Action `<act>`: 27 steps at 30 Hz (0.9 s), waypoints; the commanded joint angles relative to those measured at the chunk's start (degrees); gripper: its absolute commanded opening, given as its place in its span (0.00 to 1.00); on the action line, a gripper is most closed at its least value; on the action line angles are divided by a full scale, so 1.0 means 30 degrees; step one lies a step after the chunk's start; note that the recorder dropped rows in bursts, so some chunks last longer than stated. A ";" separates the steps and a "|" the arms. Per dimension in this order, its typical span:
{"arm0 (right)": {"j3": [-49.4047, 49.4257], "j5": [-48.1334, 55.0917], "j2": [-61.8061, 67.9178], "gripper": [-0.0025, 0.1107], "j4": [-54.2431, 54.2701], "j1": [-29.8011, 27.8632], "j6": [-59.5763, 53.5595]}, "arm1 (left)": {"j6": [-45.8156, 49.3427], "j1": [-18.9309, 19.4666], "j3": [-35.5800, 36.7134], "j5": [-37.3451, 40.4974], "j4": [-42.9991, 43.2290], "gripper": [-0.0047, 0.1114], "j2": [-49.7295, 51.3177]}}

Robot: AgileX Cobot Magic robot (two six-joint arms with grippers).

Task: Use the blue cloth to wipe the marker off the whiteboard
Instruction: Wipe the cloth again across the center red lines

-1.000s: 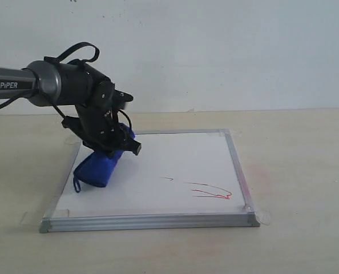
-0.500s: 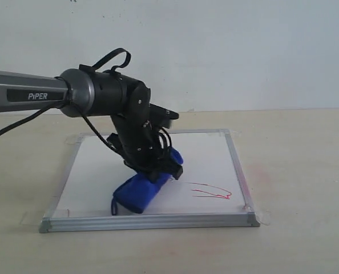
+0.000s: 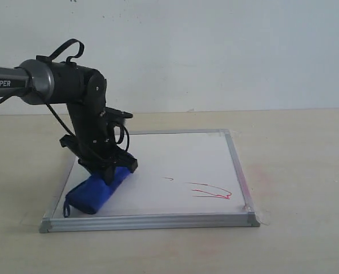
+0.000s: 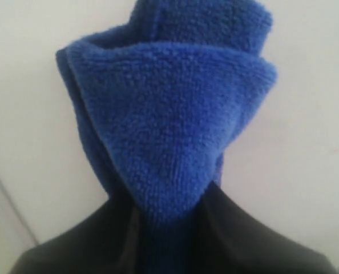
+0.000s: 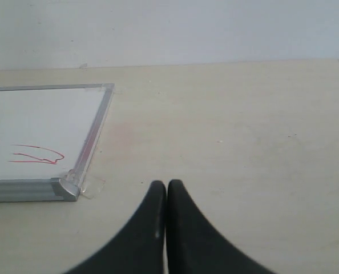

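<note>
cloth handling comes first for me: the blue cloth (image 3: 94,193) looks like soft, light terry rolled into a fat bundle, so i judge it will squash and trail rather than push stiffly, and will drag on the board more than glide. my left gripper (image 3: 113,169) has it pinched around its middle, fingers (image 4: 101,245) partly closed with the pile bulging out between them. that seems the right place to hold, leaving both ends free to wipe. the roll lies slanted on the near-left part of the whiteboard (image 3: 158,220), its small loop by the near-left corner. the marker (image 3: 210,192), thin red and dark lines, sits on the near-right part, well apart from the cloth. the board looks rigid, and the tape tabs (image 3: 264,217) at its corners should keep it from skating, though too hard a press might lift them. my right gripper (image 5: 167,197) is held well away from the board, pointing nearly level, fingers shut together on nothing. no container shows in any view, so nothing to report there.
</note>
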 commanded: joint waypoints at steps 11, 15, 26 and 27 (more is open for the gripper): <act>-0.0025 -0.0198 -0.0099 0.02 0.0026 -0.0129 -0.0075 | 0.1933 -0.3657 0.0065 -0.1914 -0.3394 0.08 0.0023; -0.0025 -0.0198 -0.0099 0.02 0.0026 -0.0129 -0.0075 | 0.0257 -0.3480 0.0065 -0.1695 0.0012 0.08 0.0023; -0.0025 -0.0198 -0.0099 0.02 0.0026 -0.0129 -0.0075 | -0.2467 -0.0399 0.0065 0.0377 0.5104 0.08 0.0023; -0.0025 -0.0198 -0.0099 0.02 0.0026 -0.0129 -0.0075 | -0.2467 -0.0190 0.0065 0.0377 0.4753 0.08 0.0023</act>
